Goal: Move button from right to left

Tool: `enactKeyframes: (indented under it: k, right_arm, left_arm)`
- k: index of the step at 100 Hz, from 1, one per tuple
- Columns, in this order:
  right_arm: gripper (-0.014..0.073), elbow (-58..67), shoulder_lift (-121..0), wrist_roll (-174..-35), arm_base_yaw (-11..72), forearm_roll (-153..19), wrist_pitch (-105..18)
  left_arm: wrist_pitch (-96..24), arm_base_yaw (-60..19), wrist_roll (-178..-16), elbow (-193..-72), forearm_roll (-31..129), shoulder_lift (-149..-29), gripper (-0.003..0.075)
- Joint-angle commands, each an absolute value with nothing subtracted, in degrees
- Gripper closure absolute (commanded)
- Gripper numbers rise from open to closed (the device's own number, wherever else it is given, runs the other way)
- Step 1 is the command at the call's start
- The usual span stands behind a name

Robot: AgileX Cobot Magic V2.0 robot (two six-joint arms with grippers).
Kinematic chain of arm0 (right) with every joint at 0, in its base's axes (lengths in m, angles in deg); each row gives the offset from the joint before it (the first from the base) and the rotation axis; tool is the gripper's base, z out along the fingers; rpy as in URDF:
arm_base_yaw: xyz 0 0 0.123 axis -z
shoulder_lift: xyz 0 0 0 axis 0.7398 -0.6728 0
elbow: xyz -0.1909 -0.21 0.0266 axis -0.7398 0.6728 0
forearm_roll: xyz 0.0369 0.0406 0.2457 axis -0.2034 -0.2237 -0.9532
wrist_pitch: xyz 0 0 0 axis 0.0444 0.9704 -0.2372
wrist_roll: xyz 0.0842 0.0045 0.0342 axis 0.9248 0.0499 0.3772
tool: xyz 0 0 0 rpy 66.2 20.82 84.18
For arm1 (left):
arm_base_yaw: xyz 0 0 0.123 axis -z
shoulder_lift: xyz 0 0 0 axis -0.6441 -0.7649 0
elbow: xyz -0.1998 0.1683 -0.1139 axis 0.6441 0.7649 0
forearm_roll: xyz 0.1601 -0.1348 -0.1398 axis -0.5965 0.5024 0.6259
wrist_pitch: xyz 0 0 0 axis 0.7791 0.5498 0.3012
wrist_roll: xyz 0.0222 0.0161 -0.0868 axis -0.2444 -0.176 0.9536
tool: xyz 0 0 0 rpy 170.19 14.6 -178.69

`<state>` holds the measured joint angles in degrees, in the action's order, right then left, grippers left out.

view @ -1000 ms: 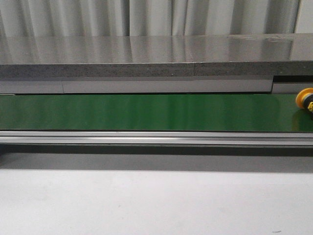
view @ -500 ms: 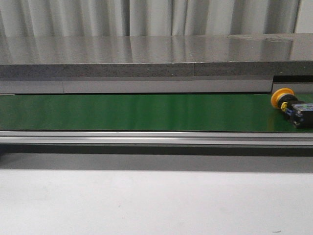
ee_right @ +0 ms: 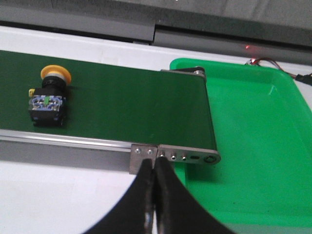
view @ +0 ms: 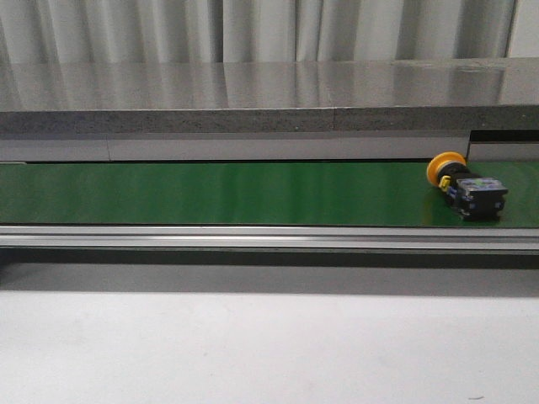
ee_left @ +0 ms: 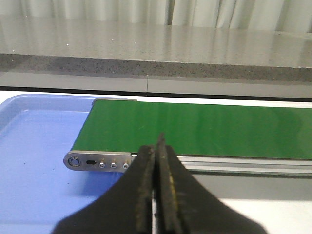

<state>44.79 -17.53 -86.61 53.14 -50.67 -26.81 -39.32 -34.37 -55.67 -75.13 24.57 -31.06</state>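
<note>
The button [view: 466, 187] lies on its side on the green conveyor belt [view: 236, 194] near the right end, yellow cap toward the back wall, dark body toward the front. The right wrist view shows the button [ee_right: 48, 100] with a green mark on its body, well off to one side of my right gripper [ee_right: 155, 163], which is shut and empty over the belt's end bracket. My left gripper [ee_left: 157, 146] is shut and empty, hanging by the belt's left end; the button does not show there.
A blue tray [ee_left: 34, 146] sits at the belt's left end and a green tray [ee_right: 253, 131] at its right end. An aluminium rail [view: 269, 237] runs along the belt's front. A grey stone ledge [view: 253, 101] stands behind.
The button has travelled leftward along the belt, from half cut off at the right edge to fully in view. Neither gripper shows in the front view.
</note>
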Motion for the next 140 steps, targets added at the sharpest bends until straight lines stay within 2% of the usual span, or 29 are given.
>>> enactKeyframes:
  k: [1,23,68,140]
  right_arm:
    - [0.0661,44.2,-14.61,-87.09,53.24,-50.38,-32.39]
    - [0.0661,46.51,-7.83,-87.09,53.24,-54.5,-36.57]
    - [0.0661,52.17,-2.65,-87.09,53.24,-57.6,-44.99]
    - [0.0661,52.18,-1.84,-87.09,53.24,-57.6,-43.44]
  left_arm:
    - [-43.82,-34.26,-55.12,-72.58,25.07,-29.25,0.0741]
    - [-43.82,-34.26,-55.12,-72.58,25.07,-29.25,0.0741]
    - [-43.73,-34.26,-55.12,-72.58,23.88,-29.25,0.0741]
    - [-44.4,-34.26,-55.25,-72.58,20.79,-29.25,0.0741]
